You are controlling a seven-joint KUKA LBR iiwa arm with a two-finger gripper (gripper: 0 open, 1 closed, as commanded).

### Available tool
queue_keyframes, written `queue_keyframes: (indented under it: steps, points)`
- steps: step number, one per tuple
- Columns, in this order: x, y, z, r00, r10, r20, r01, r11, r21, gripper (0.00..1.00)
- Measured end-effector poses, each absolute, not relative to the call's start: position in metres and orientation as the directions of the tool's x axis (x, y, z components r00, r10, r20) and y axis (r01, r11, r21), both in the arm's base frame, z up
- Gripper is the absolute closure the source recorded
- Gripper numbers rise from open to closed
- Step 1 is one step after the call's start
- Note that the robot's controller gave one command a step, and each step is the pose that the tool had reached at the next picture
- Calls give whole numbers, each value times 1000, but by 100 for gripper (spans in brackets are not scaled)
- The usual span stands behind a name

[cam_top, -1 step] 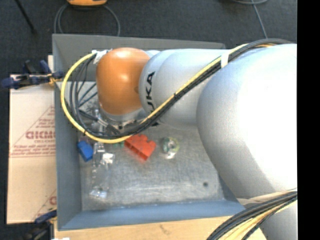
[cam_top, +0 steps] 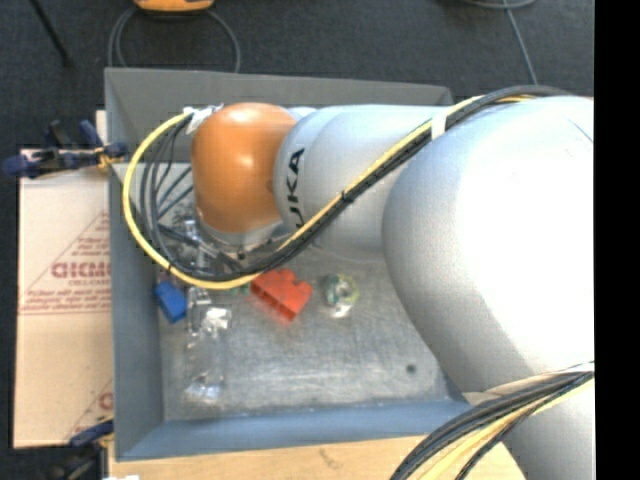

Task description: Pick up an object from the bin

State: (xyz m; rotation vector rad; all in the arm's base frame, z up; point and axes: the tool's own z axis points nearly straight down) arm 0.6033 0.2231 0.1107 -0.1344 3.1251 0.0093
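Dark floor (cam_top: 300,28) being seen around grey bin (cam_top: 135,368). Gripper (cam_top: 205,246) being masked by orange wrist cover (cam_top: 235,168) over bin's left part; its opening cannot be told, nothing being seen held. Nearest, just below: blue block (cam_top: 170,301) by left wall, clear plastic piece (cam_top: 210,321). Further right: red block (cam_top: 280,293), then clear round thing (cam_top: 338,295). Judgement: pick not yet being made. Descent best being centred over single piece; wall beside blue block being allowed for; yellow cable loop (cam_top: 130,198) being kept off rim.
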Motion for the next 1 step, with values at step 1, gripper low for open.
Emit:
queue_keyframes:
  steps: [1]
  points:
    - [601,221,105,-997,-83,-2,-83,997,2,100]
